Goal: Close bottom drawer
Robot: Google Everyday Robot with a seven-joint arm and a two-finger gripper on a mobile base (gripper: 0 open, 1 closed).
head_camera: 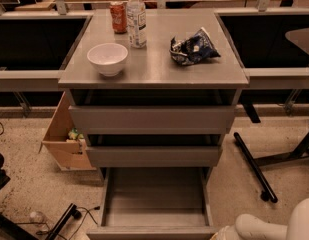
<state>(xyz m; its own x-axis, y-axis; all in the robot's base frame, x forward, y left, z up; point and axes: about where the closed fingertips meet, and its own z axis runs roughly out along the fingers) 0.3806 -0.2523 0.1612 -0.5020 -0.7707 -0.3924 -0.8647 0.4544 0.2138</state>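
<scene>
Grey and flat-fronted, the bottom drawer [154, 199] stands pulled far out from the foot of the cabinet at 6 o'clock. Its shallow box is bare, and its front panel runs along the lower edge of the camera view. Above it, the middle drawer [154, 155] and the top drawer [151, 119] each jut out a little.

The gripper [223, 233] sits low at about 5 o'clock, just beside the front right corner of the bottom drawer, on the end of the white arm [274, 226]. It is mostly cut off by the frame edge, so I cannot tell whether it is wide or narrow.

The step in hand looks like getting onto the front panel to push. To do it well, the gripper should swing round toward 6 o'clock and meet the panel near its middle. From the right corner, a push would likely skew the box on its slides. It should then press straight toward 12 o'clock, level and steady, staying below the middle drawer's front.

The cardboard box [64, 139] at 9 o'clock lies off the drawer's path. An even push should also spare the white bowl [107, 58] and bottle [136, 18] on top a jolt when the drawer seats.
</scene>
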